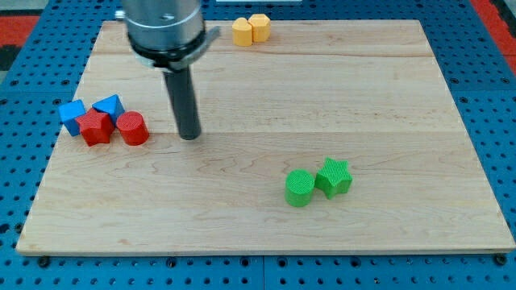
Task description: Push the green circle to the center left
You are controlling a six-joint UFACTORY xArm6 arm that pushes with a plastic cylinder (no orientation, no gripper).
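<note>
We see a pale wooden counter (pixel 322 97) made of long planks with a fine grain, its edges rounded, lying on a blue pegboard surface (pixel 24 97) dotted with regular holes; a strip of red shows at the view's top corners. Our arm ends in a metal collar and a straight dark rod, and my tip (pixel 190 137) rests on the wood at the view's left of centre. There are no jaws on this rig, so we cannot tell any spread or pinch. The green circle (pixel 300 188), a short cylinder with a finely ribbed top, sits in the lower middle of the counter, toward the view's right, well apart from my tip. Touching its right side is a green star (pixel 334 177) with the same ribbed, matte look. At the view's left edge a cluster of four blocks huddles together: a blue cube-like block (pixel 72 115), a blue triangular block (pixel 108 105), a red star (pixel 96 127) and a red cylinder (pixel 132 128), the red ones in front of the blue. The red cylinder lies near my tip, just to its left, not touching. At the view's top, near the counter's far edge, two yellow blocks (pixel 251 30) stand pressed side by side; their exact shapes are hard to make out, though they look many-sided
</note>
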